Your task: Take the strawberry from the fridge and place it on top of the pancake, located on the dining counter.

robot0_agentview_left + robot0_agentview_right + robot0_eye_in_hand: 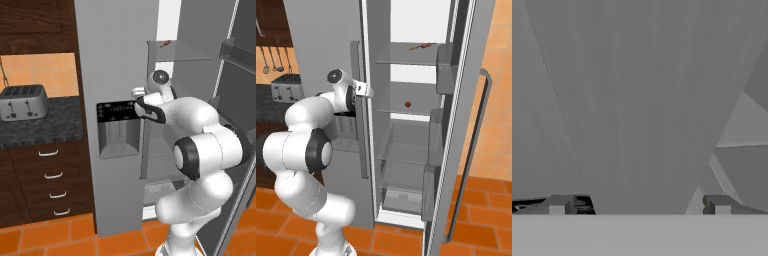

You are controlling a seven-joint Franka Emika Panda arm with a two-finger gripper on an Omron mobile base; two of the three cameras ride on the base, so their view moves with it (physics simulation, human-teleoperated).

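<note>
Right now the jaws gape empty at the fridge (331, 40) door edge. Strawberry (407, 104) sits on a shelf at three o'clock; a toaster (23, 102) rests on the tabletop (45, 127)

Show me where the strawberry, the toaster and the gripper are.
strawberry (407, 104), right base view, on its red body on the middle fridge shelf.
toaster (23, 102), left base view, on its metal front face.
gripper (639, 204), hand view, midway between its two open fingertips.

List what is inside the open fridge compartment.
In the fridge, a small red strawberry sits on the middle glass shelf, and a thin orange-red item, too small to identify, lies on the top shelf. The lower shelves look bare; door bins hide their right ends.
</note>
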